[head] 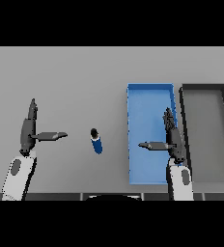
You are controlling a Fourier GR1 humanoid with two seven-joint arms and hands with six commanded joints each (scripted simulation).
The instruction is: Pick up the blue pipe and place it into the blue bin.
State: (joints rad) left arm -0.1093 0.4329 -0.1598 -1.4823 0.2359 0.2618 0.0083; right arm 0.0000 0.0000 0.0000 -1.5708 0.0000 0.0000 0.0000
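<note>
Grey surface (75,77), head view: blue pipe (97,142) lying left of blue bin (150,91), dark bin (205,89) beside it. Left hand (28,129) fingers straight, holding nothing; right hand (173,140) likewise spread above blue bin.

Desk: a plain grey desk (85,77) fills nearly everything I can see before me, from the near edge to the far one.
Surface: smooth and even, no marks or seams that I can make out.
Light: soft and flat, with only faint shadows on the grey.
Walls, floor, windows: my view looks straight down, so only the desk and a strip of dark floor show.
</note>
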